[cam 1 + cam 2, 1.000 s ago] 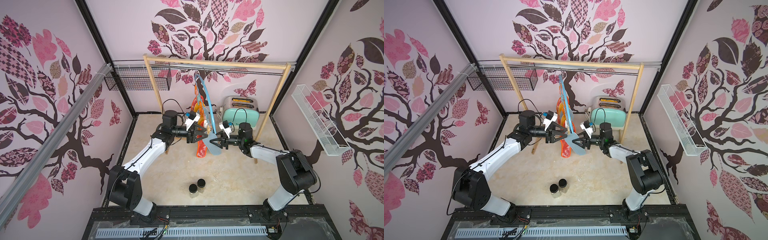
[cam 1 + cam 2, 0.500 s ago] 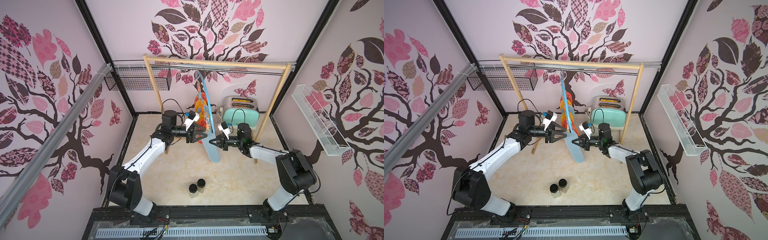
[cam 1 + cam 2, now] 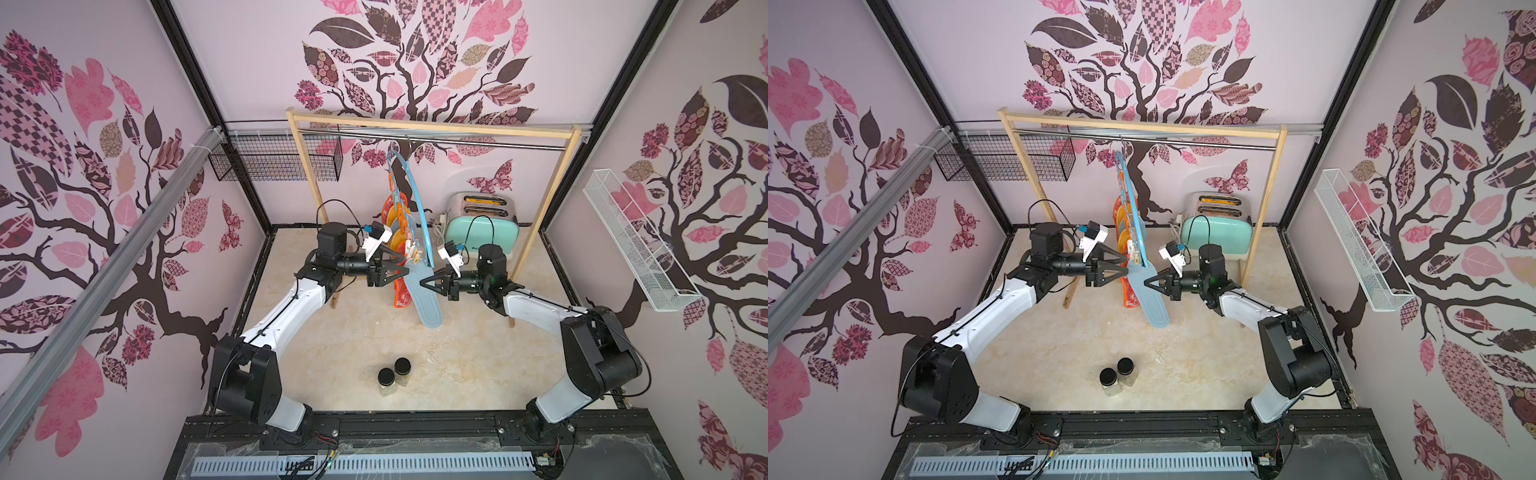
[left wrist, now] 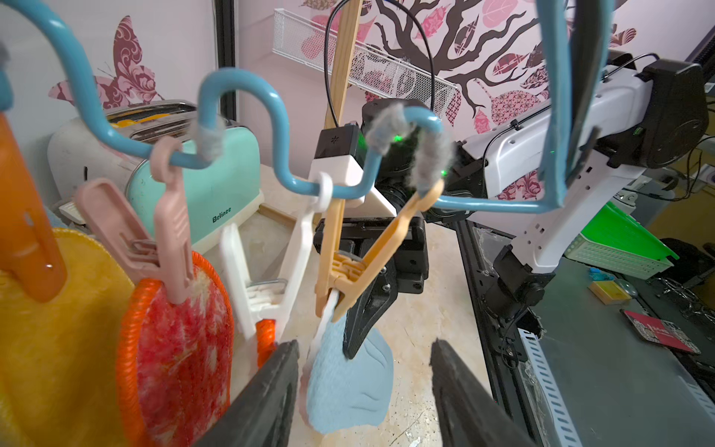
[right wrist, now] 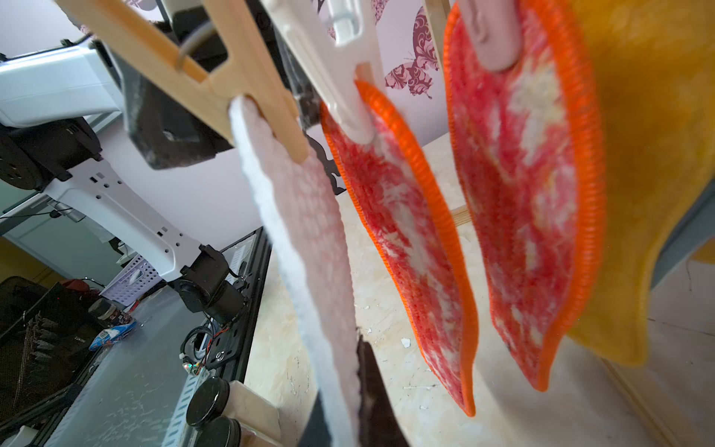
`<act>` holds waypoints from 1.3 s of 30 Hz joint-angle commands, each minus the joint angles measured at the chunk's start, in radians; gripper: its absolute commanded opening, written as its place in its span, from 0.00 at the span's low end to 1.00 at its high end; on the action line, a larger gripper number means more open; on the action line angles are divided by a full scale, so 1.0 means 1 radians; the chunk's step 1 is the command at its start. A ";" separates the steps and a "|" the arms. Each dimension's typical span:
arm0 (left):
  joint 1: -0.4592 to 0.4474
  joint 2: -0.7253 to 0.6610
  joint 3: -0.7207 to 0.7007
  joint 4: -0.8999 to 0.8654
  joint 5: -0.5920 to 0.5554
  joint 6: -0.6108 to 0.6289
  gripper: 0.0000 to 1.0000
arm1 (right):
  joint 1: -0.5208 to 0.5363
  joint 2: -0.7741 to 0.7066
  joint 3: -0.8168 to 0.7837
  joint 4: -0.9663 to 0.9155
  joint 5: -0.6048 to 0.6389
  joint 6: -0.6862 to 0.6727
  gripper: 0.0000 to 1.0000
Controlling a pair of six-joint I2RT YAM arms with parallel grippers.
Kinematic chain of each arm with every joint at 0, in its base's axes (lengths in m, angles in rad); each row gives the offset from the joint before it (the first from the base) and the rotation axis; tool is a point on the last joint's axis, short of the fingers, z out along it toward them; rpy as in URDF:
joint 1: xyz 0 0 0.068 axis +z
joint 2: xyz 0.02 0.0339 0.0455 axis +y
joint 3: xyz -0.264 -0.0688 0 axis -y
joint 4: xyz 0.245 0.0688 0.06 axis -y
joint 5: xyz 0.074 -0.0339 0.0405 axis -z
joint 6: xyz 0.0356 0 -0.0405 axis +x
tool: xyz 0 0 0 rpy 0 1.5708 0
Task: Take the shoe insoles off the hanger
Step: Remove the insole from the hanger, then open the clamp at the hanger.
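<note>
The light blue hanger (image 3: 417,208) (image 3: 1133,208) hangs from the metal rail, and its wavy bar (image 4: 240,85) carries clothespins. Shoe insoles hang clipped below it: a yellow one (image 4: 58,329), a red-white orange-edged one (image 4: 178,348) and a grey-blue one (image 3: 424,299) (image 4: 348,387) held by a tan clothespin (image 4: 348,271). My right gripper (image 3: 423,282) (image 5: 344,418) is shut on the grey-blue insole (image 5: 309,232) just below that pin. My left gripper (image 3: 405,268) (image 4: 363,344) is open, its fingers standing on either side of the same insole's top without touching it.
A mint toaster (image 3: 482,232) stands behind the right arm, beside the wooden frame's right post (image 3: 536,224). Two black-lidded jars (image 3: 394,371) sit on the floor near the front. A black wire basket (image 3: 274,162) hangs at the back wall's left end and a white wire shelf (image 3: 636,241) on the right wall.
My right gripper has shut on the grey-blue insole, which swung from face-on to a slanted hang. My left gripper's jaws have spread a little wider.
</note>
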 commanded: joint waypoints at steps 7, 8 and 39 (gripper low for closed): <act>-0.018 -0.069 -0.031 0.028 -0.016 -0.027 0.58 | 0.010 -0.053 -0.014 0.040 0.000 0.024 0.02; -0.021 -0.072 -0.031 0.026 -0.018 -0.023 0.58 | 0.010 -0.054 -0.017 0.039 -0.001 0.021 0.02; -0.069 0.064 0.106 0.004 0.043 -0.004 0.57 | 0.036 -0.115 -0.046 -0.067 0.006 0.040 0.06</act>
